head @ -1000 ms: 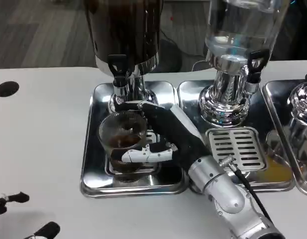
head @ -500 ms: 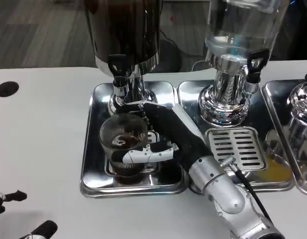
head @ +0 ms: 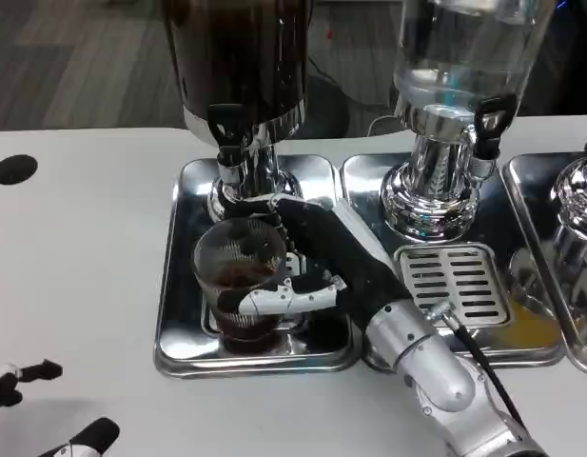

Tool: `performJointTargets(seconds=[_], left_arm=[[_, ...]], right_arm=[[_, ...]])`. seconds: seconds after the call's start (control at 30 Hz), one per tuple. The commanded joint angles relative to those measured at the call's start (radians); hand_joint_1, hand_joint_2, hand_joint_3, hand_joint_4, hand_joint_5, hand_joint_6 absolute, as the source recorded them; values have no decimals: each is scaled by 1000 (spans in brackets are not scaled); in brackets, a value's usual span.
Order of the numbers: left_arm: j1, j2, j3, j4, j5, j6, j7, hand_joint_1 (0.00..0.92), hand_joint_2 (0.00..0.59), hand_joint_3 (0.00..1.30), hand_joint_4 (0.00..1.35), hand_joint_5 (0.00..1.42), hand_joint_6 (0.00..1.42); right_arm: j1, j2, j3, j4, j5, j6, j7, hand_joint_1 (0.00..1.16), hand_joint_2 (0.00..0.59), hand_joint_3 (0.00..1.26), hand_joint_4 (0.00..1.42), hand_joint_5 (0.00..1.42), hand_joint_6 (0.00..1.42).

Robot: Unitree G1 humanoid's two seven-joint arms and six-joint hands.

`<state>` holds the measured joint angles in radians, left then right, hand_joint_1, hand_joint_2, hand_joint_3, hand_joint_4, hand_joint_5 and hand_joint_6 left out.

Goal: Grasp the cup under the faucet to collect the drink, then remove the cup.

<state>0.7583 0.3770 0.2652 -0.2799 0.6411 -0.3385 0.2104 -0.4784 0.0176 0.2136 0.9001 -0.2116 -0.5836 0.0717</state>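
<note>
While the right hand point(head: 307, 262) wraps its fingers around a clear cup point(head: 240, 276), the cup stands on a steel drip tray point(head: 179, 295) directly below the faucet point(head: 228, 143) of a dark drink dispenser point(head: 238, 57). Dark liquid sits in the cup's lower part. Pulling away too fast or tilting could slosh drink onto the tray or the white desk point(head: 74, 248). Lifting could knock the rim against the faucet. The left hand point(head: 36, 409) hovers low over the desk's near edge, fingers apart, holding nothing.
</note>
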Motion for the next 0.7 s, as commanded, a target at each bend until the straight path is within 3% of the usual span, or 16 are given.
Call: performJointTargets(seconds=[0.03, 0.7], left_arm=[[-11, 8, -8, 19, 9, 6, -13, 6, 83, 412, 333, 408, 210], [-50, 7, -38, 53, 11, 21, -18, 6, 83, 412, 333, 408, 212]], right_arm=[[13, -10, -14, -43, 14, -18, 10, 928, 133, 496, 488, 554, 467], [63, -33, -54, -182, 58, 4, 69, 927, 133, 500, 493, 554, 468]])
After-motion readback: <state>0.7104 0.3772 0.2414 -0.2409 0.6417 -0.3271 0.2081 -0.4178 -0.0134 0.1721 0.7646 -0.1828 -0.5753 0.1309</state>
